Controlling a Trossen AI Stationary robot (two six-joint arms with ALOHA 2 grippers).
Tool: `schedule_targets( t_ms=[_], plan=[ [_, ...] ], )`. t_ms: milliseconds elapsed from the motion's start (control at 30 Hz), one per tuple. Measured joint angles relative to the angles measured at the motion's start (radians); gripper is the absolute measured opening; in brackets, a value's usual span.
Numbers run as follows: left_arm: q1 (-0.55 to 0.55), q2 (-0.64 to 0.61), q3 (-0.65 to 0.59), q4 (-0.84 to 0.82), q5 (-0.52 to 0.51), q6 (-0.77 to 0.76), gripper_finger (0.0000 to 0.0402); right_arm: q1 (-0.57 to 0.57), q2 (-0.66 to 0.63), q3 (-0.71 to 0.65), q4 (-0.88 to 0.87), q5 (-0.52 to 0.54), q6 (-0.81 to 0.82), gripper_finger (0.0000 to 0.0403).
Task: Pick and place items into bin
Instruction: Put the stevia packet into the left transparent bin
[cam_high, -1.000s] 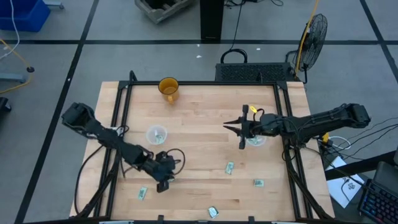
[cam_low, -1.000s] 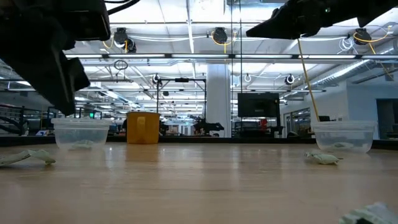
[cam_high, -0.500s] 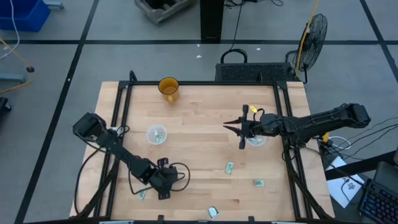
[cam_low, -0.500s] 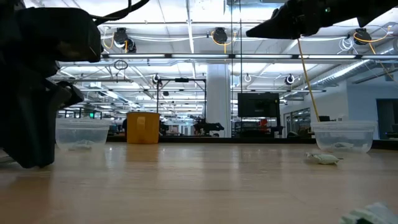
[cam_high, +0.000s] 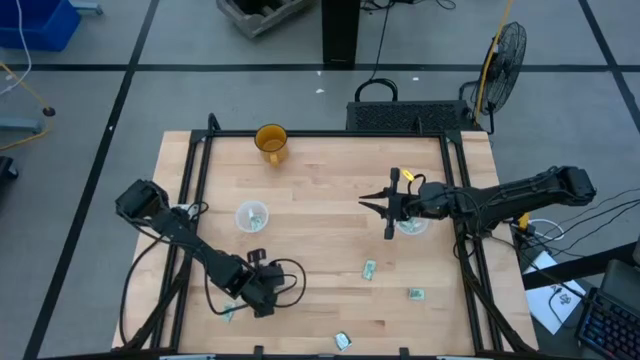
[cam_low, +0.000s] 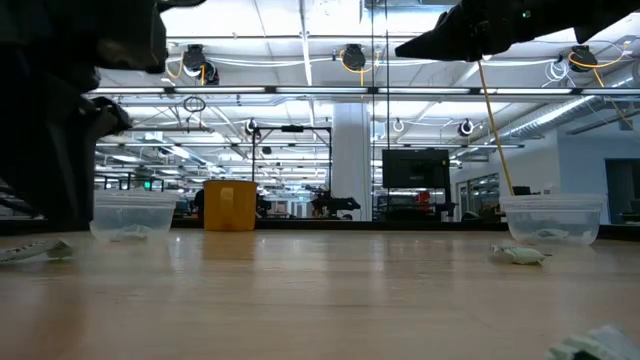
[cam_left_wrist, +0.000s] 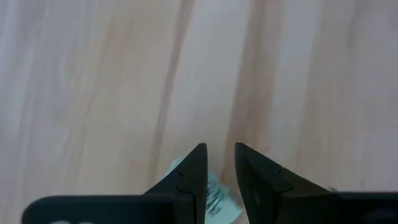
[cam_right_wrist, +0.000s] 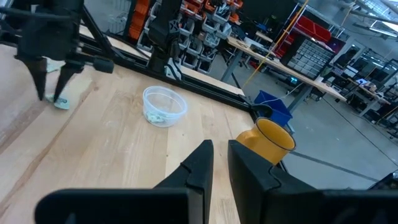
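Small pale green-and-white wrapped pieces lie flat on the wooden table. One piece (cam_high: 229, 312) sits near the near-left corner, and others (cam_high: 369, 269) (cam_high: 415, 294) (cam_high: 342, 341) lie toward the near right. My left gripper (cam_high: 243, 303) points down just over the near-left piece (cam_left_wrist: 214, 200) with a narrow gap between its fingers (cam_right_wrist: 53, 93). That piece (cam_low: 40, 250) lies on the table. My right gripper (cam_high: 365, 204) hangs high above the table beside a clear cup (cam_high: 410, 225), with its fingers (cam_right_wrist: 221, 149) partly open. My left gripper comes at the near-left piece (cam_right_wrist: 61, 102) from above, pointing down, with its fingers partly covering it in the wrist view. I cannot tell whether the fingertips touch it. The piece lies flat on the table.
A second clear cup (cam_high: 252, 215) stands left of centre with pieces inside (cam_right_wrist: 163, 106). An orange mug (cam_high: 271, 141) stands near the far edge. A black frame rail (cam_high: 195, 180) runs along the table's sides. The middle of the table is bare wood.
My left gripper moved toward the near-left piece, dipped low to the table, then rose a little. The piece shifted slightly.
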Motion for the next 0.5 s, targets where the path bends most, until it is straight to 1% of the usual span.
schedule_targets(
  t_ms=[133, 333, 500],
  plan=[
    [0.0, 0.004, -0.001, -0.037, -0.016, -0.078, 0.0088, 0.0, 0.0, 0.0, -0.002, 0.0, 0.0, 0.0043],
    [-0.001, 0.004, -0.001, -0.061, -0.03, -0.067, 0.0088, 0.0, 0.0, 0.0, -0.002, 0.0, 0.0, 0.0043],
    [-0.004, 0.008, -0.015, -0.068, -0.022, -0.099, 0.0088, 0.0, 0.0, 0.0, -0.002, 0.0, 0.0, 0.0043]
  ],
)
